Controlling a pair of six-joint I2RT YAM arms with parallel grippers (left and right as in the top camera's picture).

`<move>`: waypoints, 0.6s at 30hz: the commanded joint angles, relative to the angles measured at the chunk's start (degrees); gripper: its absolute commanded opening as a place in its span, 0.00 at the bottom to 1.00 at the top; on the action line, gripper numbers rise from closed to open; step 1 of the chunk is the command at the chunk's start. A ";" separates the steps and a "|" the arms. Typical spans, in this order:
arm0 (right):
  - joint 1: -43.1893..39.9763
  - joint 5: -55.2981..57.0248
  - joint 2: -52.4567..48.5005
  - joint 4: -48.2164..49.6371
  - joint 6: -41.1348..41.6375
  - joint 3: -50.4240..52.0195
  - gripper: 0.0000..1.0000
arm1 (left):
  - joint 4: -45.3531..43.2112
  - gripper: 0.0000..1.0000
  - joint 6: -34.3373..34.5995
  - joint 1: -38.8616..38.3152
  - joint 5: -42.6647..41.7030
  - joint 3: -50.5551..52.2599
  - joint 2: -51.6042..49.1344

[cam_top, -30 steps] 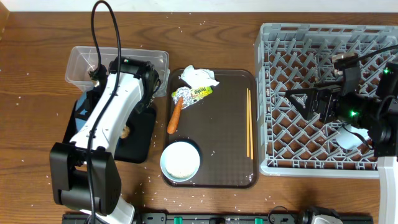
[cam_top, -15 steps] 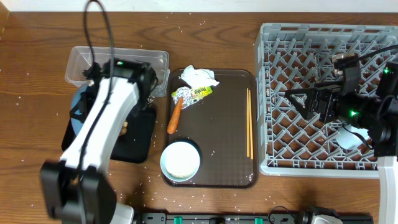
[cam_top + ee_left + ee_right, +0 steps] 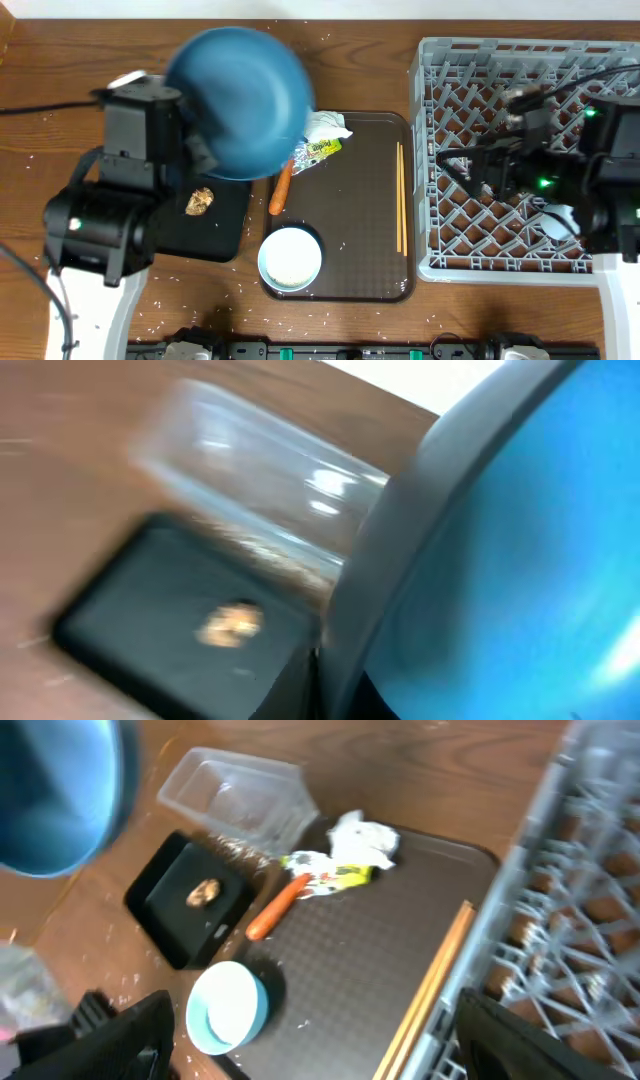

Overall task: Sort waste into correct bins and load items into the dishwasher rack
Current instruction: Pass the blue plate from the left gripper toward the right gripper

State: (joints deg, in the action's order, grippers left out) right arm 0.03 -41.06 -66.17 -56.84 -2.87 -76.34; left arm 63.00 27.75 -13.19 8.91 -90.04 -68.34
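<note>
The white bowl (image 3: 290, 257) stands upright at the near left corner of the brown serving tray (image 3: 350, 250). To the left of the bowl, the black tray (image 3: 225, 225) rests on the table (image 3: 60, 60) and holds the brown food lump (image 3: 199, 201). The chopsticks (image 3: 400, 200) lie side by side, parallel to the serving tray's right edge. The carrot piece (image 3: 282, 187) lies near the serving tray's left edge. Farther back, the yellow-green wrapper (image 3: 320, 149) and the crumpled white tissue (image 3: 327, 125) lie just beside each other at the far left corner. The clear tub (image 3: 235, 805) stands just beyond the black tray.

The left gripper (image 3: 205, 158) is clamped on the rim of the large blue plate (image 3: 240, 100). It holds the plate in the air above the tub and the far end of the black tray. The plate is motion-blurred.

The right gripper (image 3: 458, 171) has its fingers spread wide and holds nothing. It hovers over the left part of the dishwasher rack (image 3: 520, 60), which stands to the right of the serving tray.
</note>
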 commanded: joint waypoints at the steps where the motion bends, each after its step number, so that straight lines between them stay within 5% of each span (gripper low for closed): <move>1: 4.83 -0.28 -0.07 2.01 2.43 0.00 0.81 | -0.72 0.06 -5.42 -2.34 -13.25 -0.02 -2.16; 14: 14.19 5.81 -0.85 8.39 6.36 0.00 0.75 | -3.17 0.06 -8.26 -15.67 -17.46 -0.02 -4.24; 18: 16.55 12.52 -2.10 8.79 8.35 0.00 0.46 | -4.46 0.06 -8.24 -19.08 -17.03 -0.02 -4.96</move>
State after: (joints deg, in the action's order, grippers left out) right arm 14.72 -34.35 -67.16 -48.16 3.25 -76.34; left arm 59.53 20.47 -30.65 -7.42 -89.91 -72.90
